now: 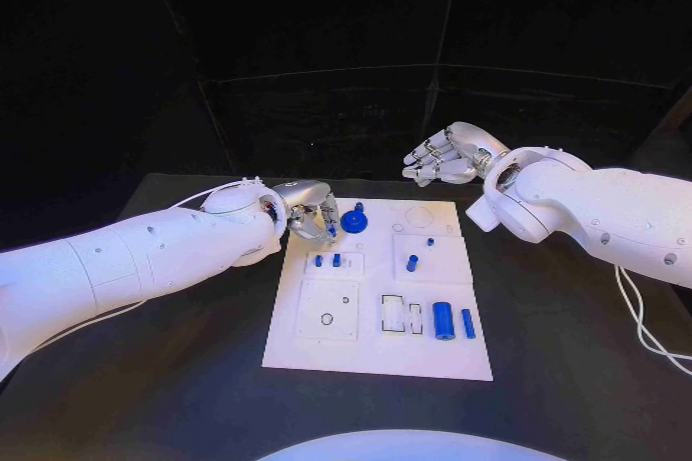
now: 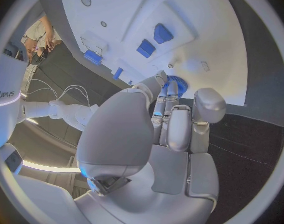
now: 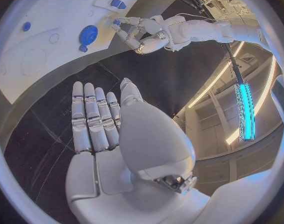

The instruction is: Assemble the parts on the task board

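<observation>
In the head view the left hand (image 1: 307, 219) sits at the far left corner of the task board (image 1: 378, 356), fingers curled down, just beside a round blue part (image 1: 355, 221) with a short stem; whether the fingertips touch it I cannot tell here. The right hand (image 1: 450, 153) hangs beyond the board's far edge, off the plate and well apart from the parts, fingers loosely apart and holding nothing. Two small blue pegs (image 1: 327, 261) stand in a pocket just nearer than the left hand, two more (image 1: 420, 256) in the next pocket, and two blue cylinders (image 1: 453, 322) lie at the near right.

In the left wrist view the left hand's fingers (image 2: 172, 115) close on a small blue peg, clear of the ribbed blue disc (image 2: 178, 85); a firm grip is not clear.

In the right wrist view the right hand (image 3: 101, 129) is flat, fingers straight and side by side over bare black table (image 3: 49, 149), with the blue disc (image 3: 88, 35) far off on the board beside the left hand (image 3: 141, 35).
</observation>
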